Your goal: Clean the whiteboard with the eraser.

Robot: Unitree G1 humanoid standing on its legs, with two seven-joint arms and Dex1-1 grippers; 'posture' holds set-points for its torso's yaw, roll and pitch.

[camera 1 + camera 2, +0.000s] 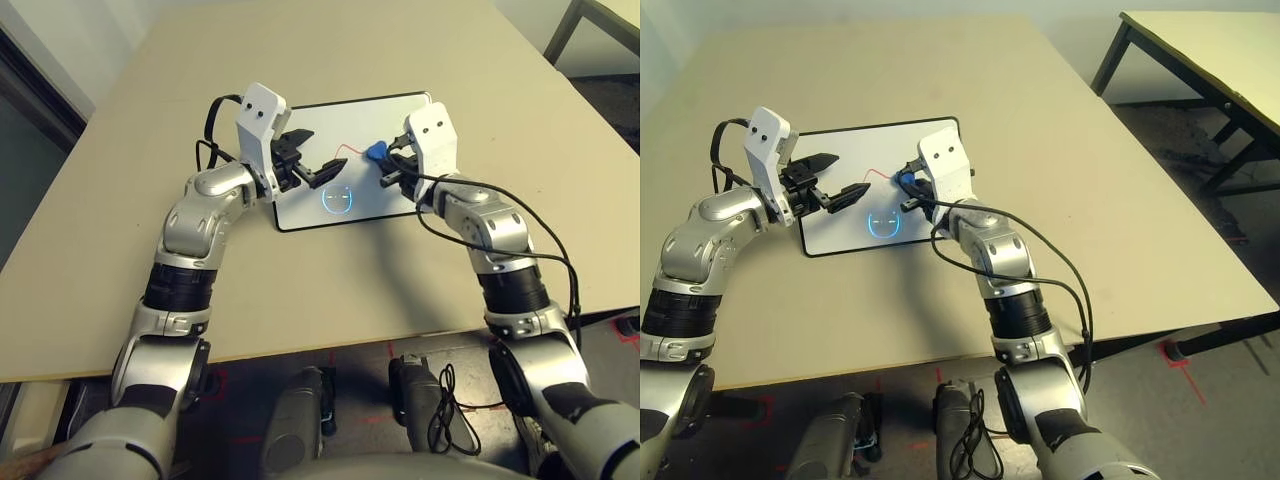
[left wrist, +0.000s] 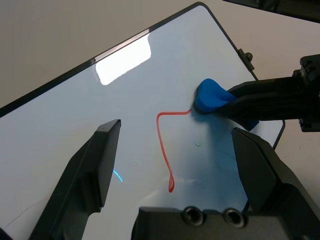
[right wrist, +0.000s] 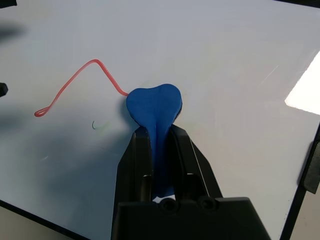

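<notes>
Surface (image 1: 120,250): broad beige tabletop, plain and matte, with a straight near edge and soft shadows across its middle.
Second table (image 1: 1200,45): stands apart to the right; pale top of the same tone, dark metal legs and a slanting brace.
Floor (image 1: 1240,400): dark grey; red tape marks (image 1: 1175,360) lie on it below the near edge of the surface, and a black cable (image 1: 445,405) lies coiled there.
Left side (image 1: 30,120): a dark vertical panel beside a pale wall strip.
Light: even, from overhead, casting a bright rectangular glare on glossy areas.
</notes>
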